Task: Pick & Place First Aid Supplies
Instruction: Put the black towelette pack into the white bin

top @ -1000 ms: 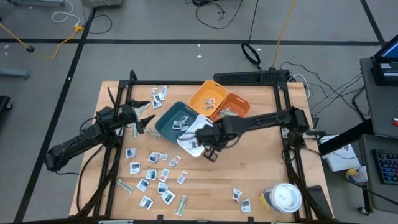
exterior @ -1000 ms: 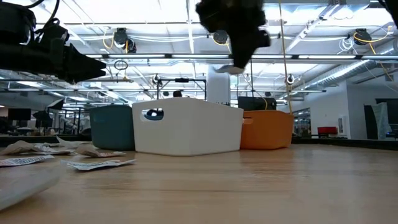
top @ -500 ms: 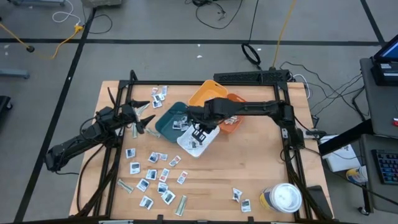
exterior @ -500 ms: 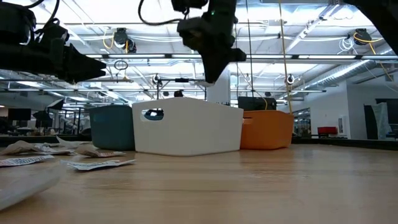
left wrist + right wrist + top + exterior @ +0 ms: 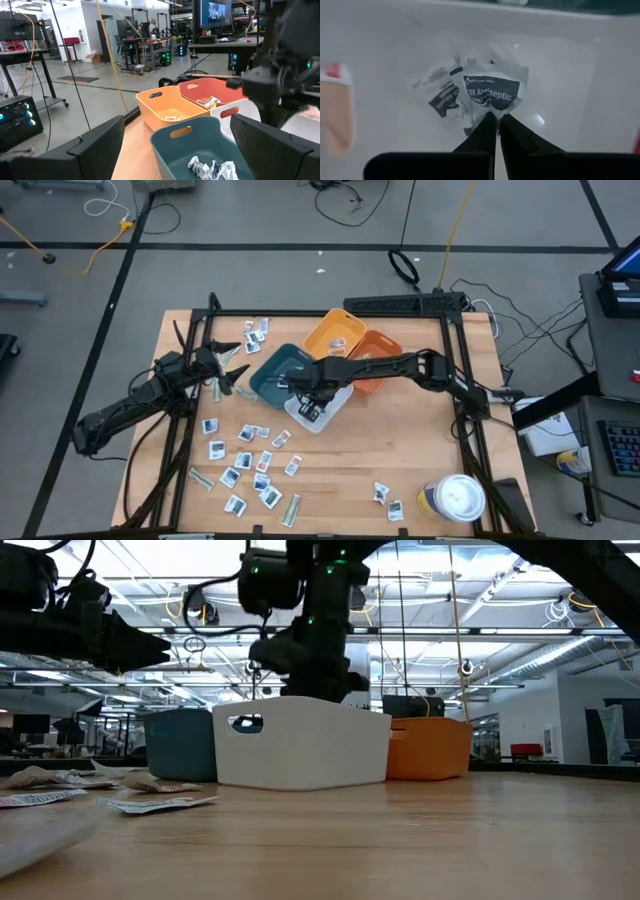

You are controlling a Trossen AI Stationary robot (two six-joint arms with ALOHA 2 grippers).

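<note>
My right gripper (image 5: 308, 394) hangs fingers-down over the white bin (image 5: 324, 420), shut on a small white packet with a blue label (image 5: 490, 90). More packets (image 5: 440, 95) lie on the bin's floor (image 5: 570, 75). In the low view the gripper (image 5: 305, 688) reaches down to the bin's rim (image 5: 300, 705). My left gripper (image 5: 235, 366) waits open at the table's left, pointing level toward the teal bin (image 5: 200, 150). Several loose first aid packets (image 5: 245, 460) lie flat on the wood in front of it. My right gripper pinches the blue-labelled packet by its edge (image 5: 492, 111) between the tips of its two fingers (image 5: 482, 131). The fingers come from above, pointing steeply down. The packet hangs below the fingertips, inside the white bin; whether it touches the packets beneath, I cannot tell.
The teal bin (image 5: 270, 370), a yellow bin (image 5: 335, 332) and an orange bin (image 5: 380, 350) stand close around the white one. More packets lie at the far left (image 5: 255, 330) and near right (image 5: 385, 495). A white-lidded tub (image 5: 460, 498) stands at the near right corner.
My right gripper, shut on the packet throughout, has gone from just near-right of the white bin toward the table's far and left edges and down, and now stands low over the bin's inside. My left arm has kept still.
</note>
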